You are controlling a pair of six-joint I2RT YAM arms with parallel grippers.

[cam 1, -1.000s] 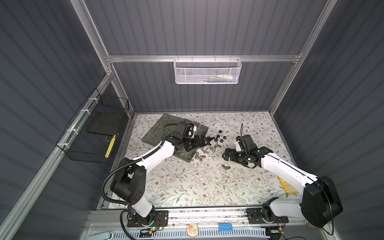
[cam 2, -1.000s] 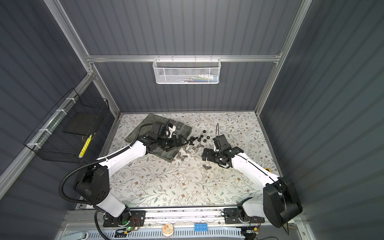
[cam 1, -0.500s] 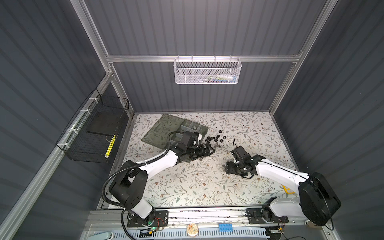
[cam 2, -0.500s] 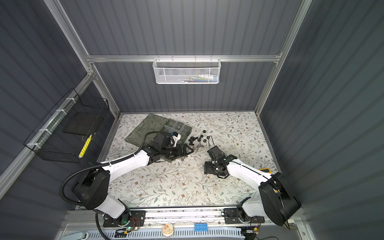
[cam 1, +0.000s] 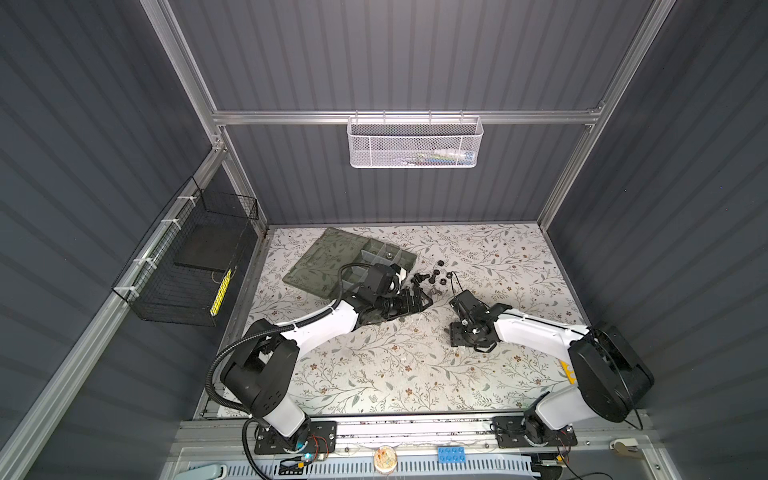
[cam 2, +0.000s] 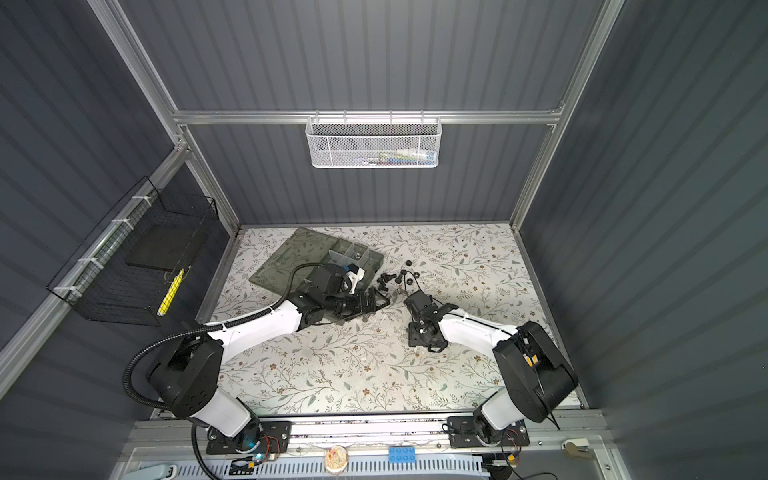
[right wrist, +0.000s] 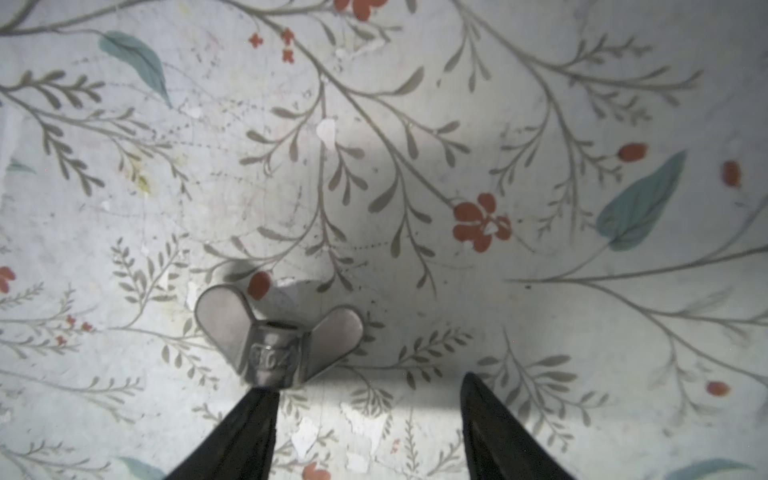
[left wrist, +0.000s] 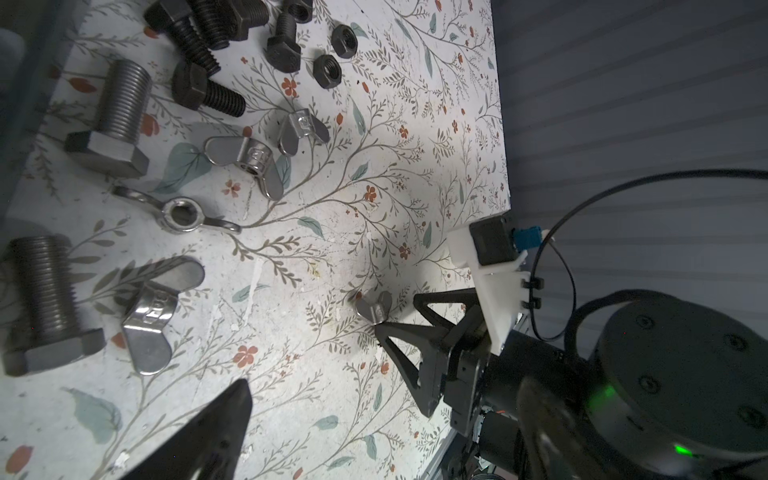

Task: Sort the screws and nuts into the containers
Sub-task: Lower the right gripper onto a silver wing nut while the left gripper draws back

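Observation:
One silver winged nut (right wrist: 276, 347) lies on the floral table, touching the tip of one finger (right wrist: 257, 411) of my right gripper (right wrist: 365, 386). That gripper is open and the nut sits outside its gap. In both top views the right gripper (cam 1: 457, 328) (cam 2: 415, 328) is low, right of centre. My left gripper (cam 1: 415, 301) is open and empty beside the organizer's containers (cam 1: 386, 257). In the left wrist view lie black screws (left wrist: 195, 45), black nuts (left wrist: 328, 70), silver screws (left wrist: 120, 116) and more winged nuts (left wrist: 253, 160).
The organizer's open lid (cam 1: 328, 262) lies flat at the back left. A white mesh basket (cam 1: 415, 145) hangs on the back wall. A black wire basket (cam 1: 187, 270) hangs on the left wall. Loose black screws and nuts (cam 1: 430, 278) lie between the arms.
The right gripper came forward and down to the table beside a winged nut, and its jaws narrowed. The left gripper moved off the organizer toward the loose parts and stayed open.

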